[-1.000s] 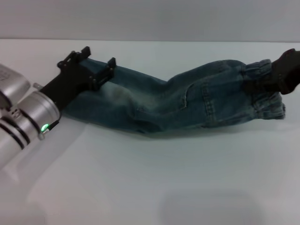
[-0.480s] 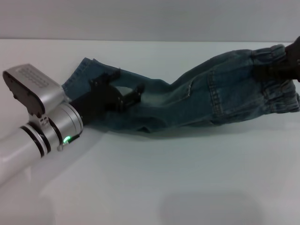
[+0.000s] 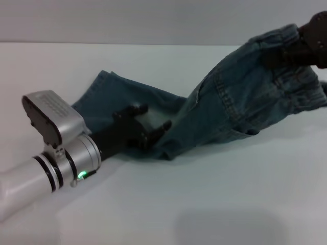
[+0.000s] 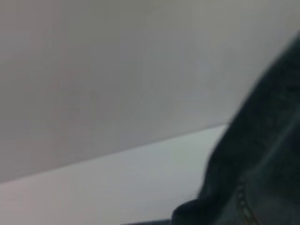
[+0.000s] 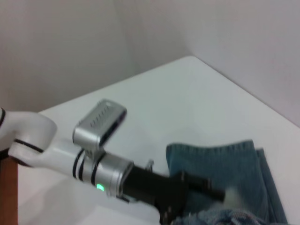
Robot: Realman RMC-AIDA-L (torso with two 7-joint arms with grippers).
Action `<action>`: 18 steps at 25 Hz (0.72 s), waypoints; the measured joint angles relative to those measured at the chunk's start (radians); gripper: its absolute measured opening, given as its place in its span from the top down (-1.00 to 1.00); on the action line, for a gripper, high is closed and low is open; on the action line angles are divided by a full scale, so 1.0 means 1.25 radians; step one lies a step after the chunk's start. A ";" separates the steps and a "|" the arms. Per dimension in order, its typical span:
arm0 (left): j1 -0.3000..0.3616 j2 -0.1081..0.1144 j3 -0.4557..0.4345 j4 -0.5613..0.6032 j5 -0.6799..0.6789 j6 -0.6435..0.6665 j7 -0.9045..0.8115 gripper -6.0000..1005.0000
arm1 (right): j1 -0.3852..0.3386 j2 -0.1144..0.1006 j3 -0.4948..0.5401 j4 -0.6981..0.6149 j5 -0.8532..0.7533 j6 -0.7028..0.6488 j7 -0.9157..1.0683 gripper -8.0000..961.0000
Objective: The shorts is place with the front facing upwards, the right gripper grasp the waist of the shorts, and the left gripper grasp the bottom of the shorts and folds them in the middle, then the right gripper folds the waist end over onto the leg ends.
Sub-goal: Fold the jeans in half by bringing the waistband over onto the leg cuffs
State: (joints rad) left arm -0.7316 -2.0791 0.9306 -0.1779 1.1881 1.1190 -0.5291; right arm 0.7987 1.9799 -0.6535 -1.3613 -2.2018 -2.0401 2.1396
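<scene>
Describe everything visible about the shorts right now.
The shorts are blue denim with orange stitching, already folded lengthwise into a long strip on the white table. The gathered waist is lifted off the table by the right gripper, so the pocket section slopes down to the middle. The leg part lies flat, its straight hem spread at the far left. The left gripper moves, fingers spread, low over the fabric near the middle.

A bare test room, lab-like: a plain white tabletop (image 3: 204,204) runs to blank grey walls (image 3: 153,20) at twelve o'clock, which meet in a corner in the right wrist view. No furnishings show, only a brown strip (image 5: 7,192) at the tabletop's edge.
</scene>
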 joint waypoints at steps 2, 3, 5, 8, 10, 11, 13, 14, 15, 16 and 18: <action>-0.002 0.000 -0.018 -0.012 0.037 0.010 -0.001 -0.59 | 0.008 -0.001 0.000 0.005 0.003 0.004 0.002 0.84; -0.002 0.000 -0.036 -0.019 0.062 0.018 -0.001 -0.59 | 0.013 -0.001 0.000 0.009 0.004 0.007 0.002 0.84; -0.002 -0.001 -0.081 -0.029 0.117 0.031 0.001 -0.59 | 0.022 -0.002 -0.003 0.024 0.004 0.010 0.002 0.84; 0.000 -0.001 -0.170 -0.049 0.218 0.036 0.003 -0.59 | 0.037 -0.002 -0.006 0.054 0.007 0.012 0.002 0.84; 0.001 -0.001 -0.230 -0.062 0.280 0.036 0.007 -0.59 | 0.046 -0.002 -0.008 0.071 0.011 0.013 0.001 0.84; 0.002 -0.001 -0.264 -0.072 0.315 0.036 0.014 -0.59 | 0.050 -0.002 -0.009 0.080 0.012 0.013 0.001 0.84; 0.002 -0.001 -0.321 -0.094 0.376 0.030 0.037 -0.59 | 0.057 -0.002 -0.009 0.093 0.013 0.013 -0.001 0.84; 0.002 -0.001 -0.348 -0.106 0.403 0.025 0.053 -0.59 | 0.060 -0.002 -0.010 0.100 0.013 0.014 -0.003 0.84; 0.002 -0.001 -0.374 -0.117 0.427 0.020 0.066 -0.59 | 0.063 -0.002 -0.010 0.107 0.013 0.015 -0.005 0.84; 0.002 -0.001 -0.402 -0.129 0.455 0.013 0.079 -0.59 | 0.066 -0.002 -0.010 0.115 0.013 0.017 -0.008 0.84; 0.004 -0.001 -0.451 -0.146 0.503 -0.004 0.093 -0.59 | 0.070 -0.002 -0.011 0.126 0.013 0.020 -0.011 0.84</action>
State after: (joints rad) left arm -0.7264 -2.0799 0.3663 -0.3608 1.8162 1.1145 -0.4122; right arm 0.8862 1.9771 -0.6674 -1.2040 -2.1859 -2.0149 2.1262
